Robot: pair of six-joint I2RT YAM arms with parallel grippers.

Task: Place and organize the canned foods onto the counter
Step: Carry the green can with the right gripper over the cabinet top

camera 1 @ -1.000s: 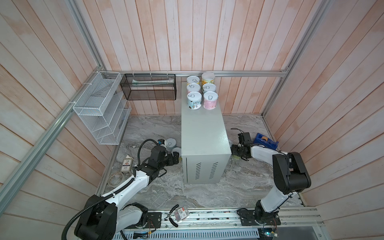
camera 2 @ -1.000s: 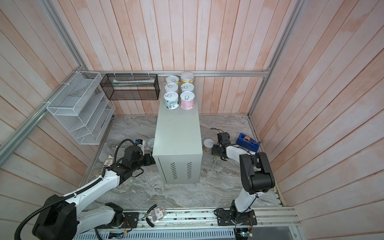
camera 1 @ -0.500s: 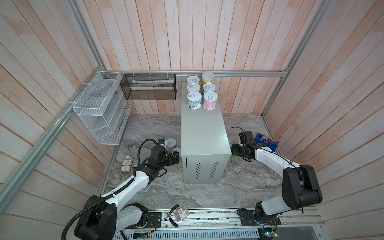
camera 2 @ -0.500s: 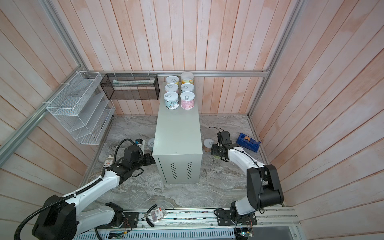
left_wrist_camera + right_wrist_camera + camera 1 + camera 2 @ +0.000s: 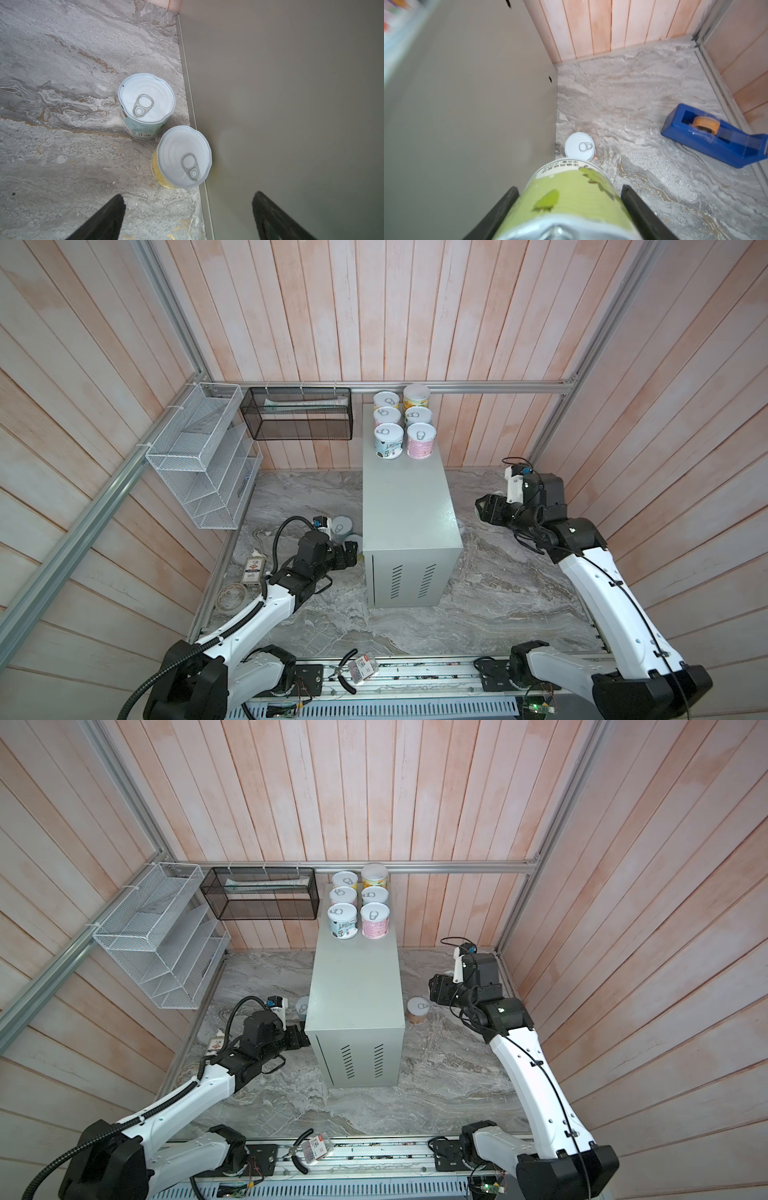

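1. counter [image 5: 407, 506]: pale grey-green metal cabinet standing at the centre of both top views, with slotted vents on its near face.
2. shelved cans [image 5: 419, 416]: six upright tins in two rows of three at the far end of the counter's flat top, upper centre of frame. The nearest pair carry a pale-blue and a pink label, the rear right one a yellow label.
3. pale-blue can [image 5: 146, 106]: upright on the marble floor [image 5: 332, 622], left of the counter, near its side wall but apart from it.
4. yellow can [image 5: 182, 158]: upright, just beside the pale-blue can and the counter's left wall. Whether it touches the wall cannot be told.
5. orange can [image 5: 417, 1009]: upright on the marble floor, just right of the counter, right of centre in a top view.
6. green can [image 5: 571, 207]: off the floor, held in the right gripper, to the right of the counter.
7. right gripper [image 5: 569, 188]: fingers clamped on either side of the green can's label, at the middle right of both top views.
8. left gripper [image 5: 188, 197]: fingers spread wide with nothing between them. It sits low beside the counter's left wall, left of centre, just short of the yellow can.
9. tape dispenser [image 5: 714, 135]: blue, on the marble floor by the right wall.
10. wire rack [image 5: 199, 456] and mesh basket [image 5: 299, 414]: white and black respectively, hung on the walls at the upper left of frame.
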